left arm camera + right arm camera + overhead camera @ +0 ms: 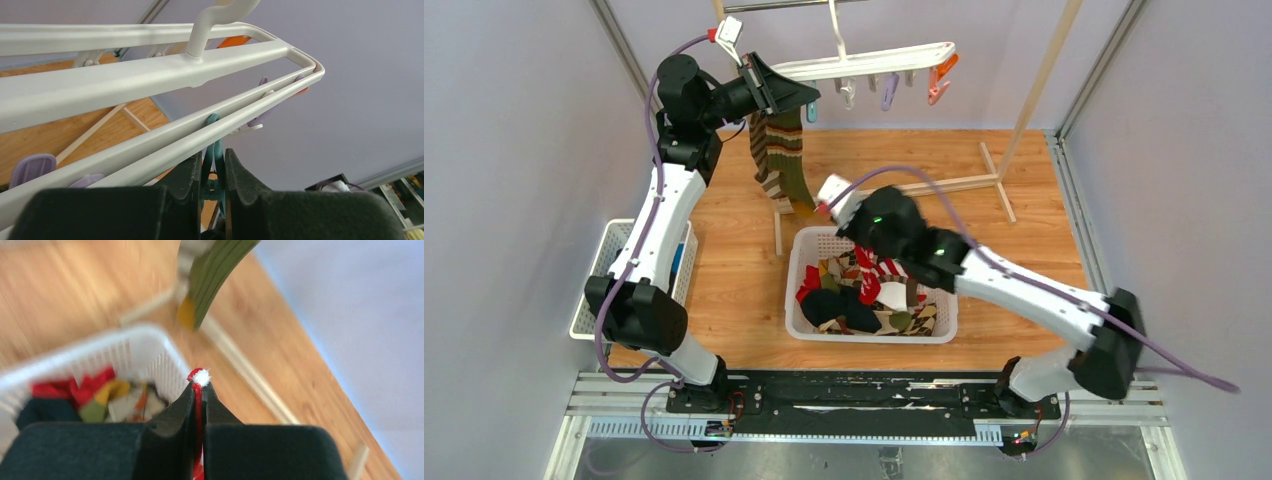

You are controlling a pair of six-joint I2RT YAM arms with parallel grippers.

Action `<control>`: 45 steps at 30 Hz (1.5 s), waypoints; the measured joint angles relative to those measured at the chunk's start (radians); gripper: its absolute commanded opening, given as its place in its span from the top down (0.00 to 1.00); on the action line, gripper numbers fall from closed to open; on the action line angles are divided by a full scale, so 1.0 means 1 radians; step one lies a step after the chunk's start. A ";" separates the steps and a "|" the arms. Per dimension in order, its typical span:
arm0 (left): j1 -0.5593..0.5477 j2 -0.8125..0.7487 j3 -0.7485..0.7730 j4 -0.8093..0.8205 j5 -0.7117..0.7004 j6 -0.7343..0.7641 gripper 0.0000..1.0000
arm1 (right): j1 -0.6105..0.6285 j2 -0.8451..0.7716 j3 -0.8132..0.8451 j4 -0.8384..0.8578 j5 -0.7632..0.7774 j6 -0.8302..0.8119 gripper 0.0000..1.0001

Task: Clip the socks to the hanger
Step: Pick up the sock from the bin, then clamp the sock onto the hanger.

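Found left fingers [192, 175] raised at left end of hanger [874, 61], shut narrow on a teal clip [215, 150] under its rails. Noted olive-striped sock [781, 160] hanging just below that end, above wooden desk [724, 270]. Logged other clips, pastel and orange, dangling along hanger. Further right, found white basket [799, 270] on desk holding mixed socks [874, 300]. Saw right fingers [175, 415] over basket, pinched tight on a red sock [198, 390] with white fuzz at its tip. Wrist view there blurred.
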 measured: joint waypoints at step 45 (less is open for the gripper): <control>0.005 0.000 0.000 0.029 0.008 -0.058 1.00 | -0.390 0.366 0.003 1.648 -0.611 1.648 1.00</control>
